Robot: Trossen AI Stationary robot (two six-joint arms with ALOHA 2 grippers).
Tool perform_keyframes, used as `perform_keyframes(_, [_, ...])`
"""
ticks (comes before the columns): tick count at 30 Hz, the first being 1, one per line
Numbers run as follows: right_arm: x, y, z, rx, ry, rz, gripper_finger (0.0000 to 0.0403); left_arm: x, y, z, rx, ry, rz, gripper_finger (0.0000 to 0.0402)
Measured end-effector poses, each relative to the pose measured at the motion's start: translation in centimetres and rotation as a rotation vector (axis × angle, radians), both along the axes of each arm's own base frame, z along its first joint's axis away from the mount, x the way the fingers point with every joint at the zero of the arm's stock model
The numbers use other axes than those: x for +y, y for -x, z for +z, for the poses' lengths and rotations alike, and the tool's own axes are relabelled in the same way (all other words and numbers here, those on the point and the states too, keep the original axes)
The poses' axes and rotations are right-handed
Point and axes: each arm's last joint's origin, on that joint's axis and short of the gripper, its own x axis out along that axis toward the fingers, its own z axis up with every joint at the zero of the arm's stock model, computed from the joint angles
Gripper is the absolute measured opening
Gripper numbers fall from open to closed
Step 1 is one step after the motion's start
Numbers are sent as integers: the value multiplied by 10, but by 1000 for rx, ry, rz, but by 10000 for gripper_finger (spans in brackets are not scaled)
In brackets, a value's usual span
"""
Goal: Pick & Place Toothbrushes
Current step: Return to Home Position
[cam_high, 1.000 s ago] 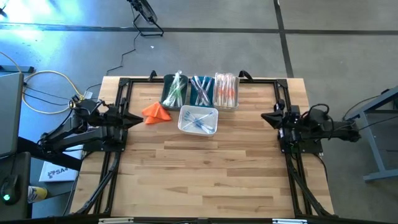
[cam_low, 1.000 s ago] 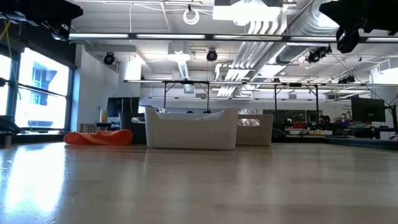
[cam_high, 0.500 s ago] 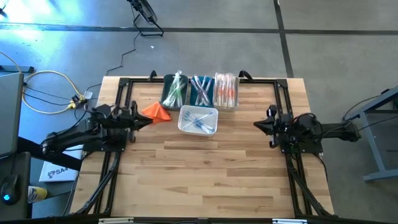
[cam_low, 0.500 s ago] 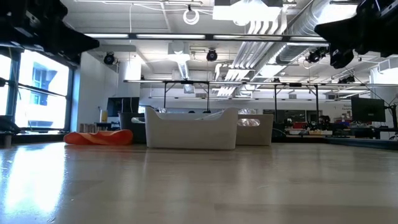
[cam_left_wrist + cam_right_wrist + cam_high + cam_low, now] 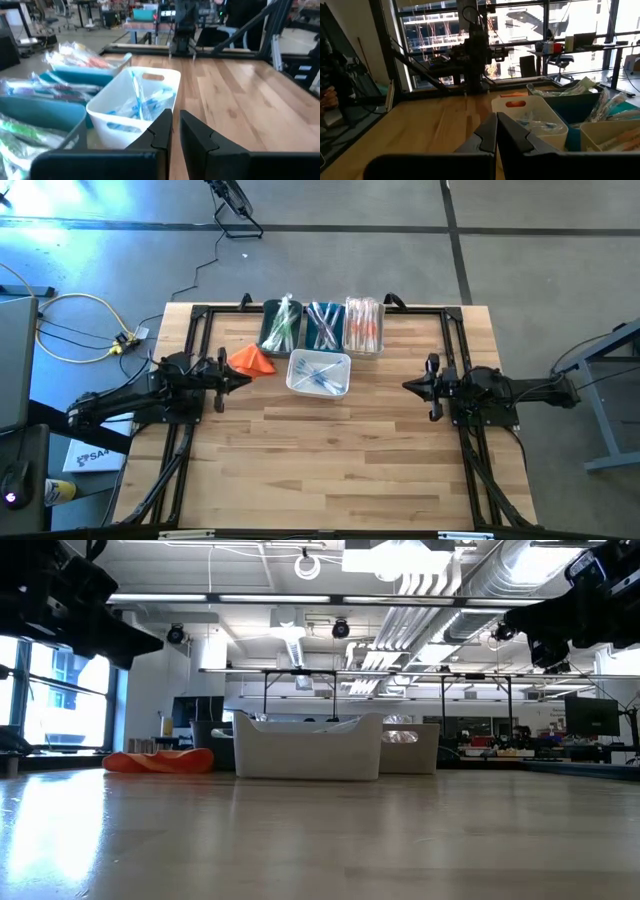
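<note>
You find the wrapped lots sorted in a row of three bins (image 5: 307, 332) at the table's (image 5: 330, 460) far edge: green toothbrushes (image 5: 282, 326) left, purple toothbrushes (image 5: 323, 326) middle, orange toothbrushes (image 5: 364, 326) right. Whitish-blue toothbrushes (image 5: 320, 374) lie crossed in the white bin (image 5: 294, 385), just nearer.

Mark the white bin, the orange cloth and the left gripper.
white bin (image 5: 115, 127), left wrist view, its front wall.
orange cloth (image 5: 251, 361), high view, its middle.
left gripper (image 5: 176, 116), left wrist view, between its fingertips.
</note>
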Motion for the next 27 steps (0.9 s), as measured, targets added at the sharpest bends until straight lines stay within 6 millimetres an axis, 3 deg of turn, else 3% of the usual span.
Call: perform_keyframes(27, [-2, -2, -5, 58, 65, -73, 2, 3, -4, -11, 31, 0, 63, 31])
